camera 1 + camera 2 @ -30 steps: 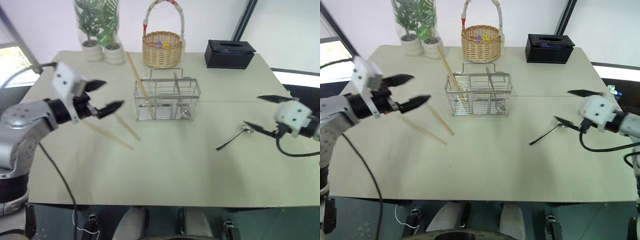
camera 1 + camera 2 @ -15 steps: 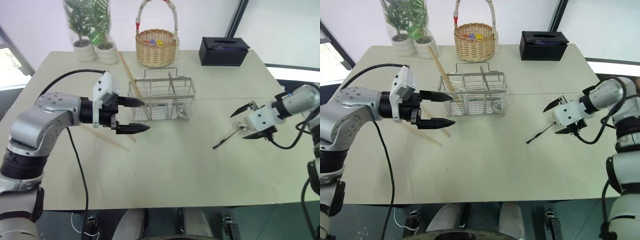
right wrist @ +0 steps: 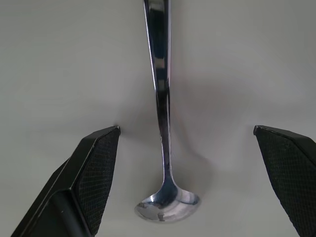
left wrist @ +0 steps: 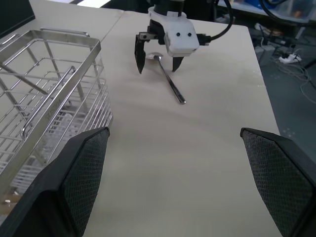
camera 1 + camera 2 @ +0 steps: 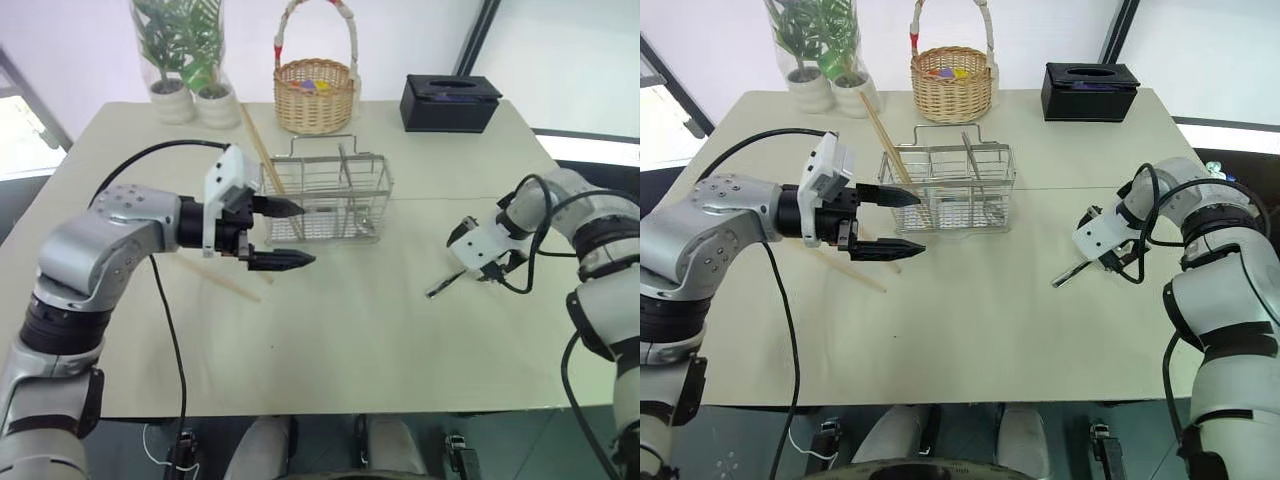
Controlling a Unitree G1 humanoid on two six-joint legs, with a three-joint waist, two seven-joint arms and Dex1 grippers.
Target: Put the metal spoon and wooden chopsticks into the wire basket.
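The metal spoon (image 3: 162, 98) lies flat on the table to the right of the wire basket (image 5: 335, 195), its handle (image 5: 445, 283) pointing toward the near edge. My right gripper (image 4: 158, 64) points down over the spoon's bowl, open, one finger on each side, touching nothing I can see. My left gripper (image 5: 306, 234) hovers open and empty just in front of the basket's left end. One of the wooden chopsticks (image 5: 255, 140) leans in the basket's left compartment. Other chopsticks (image 5: 235, 287) lie on the table, partly hidden behind the left gripper.
A round wicker basket (image 5: 317, 95), a black tissue box (image 5: 450, 100) and potted plants (image 5: 190, 60) stand along the far edge. Open tabletop (image 5: 350, 340) stretches between the wire basket and the near edge.
My right gripper has swung down from a level pose and now stands over the spoon's bowl. My left gripper has shifted right, up to the basket's front left.
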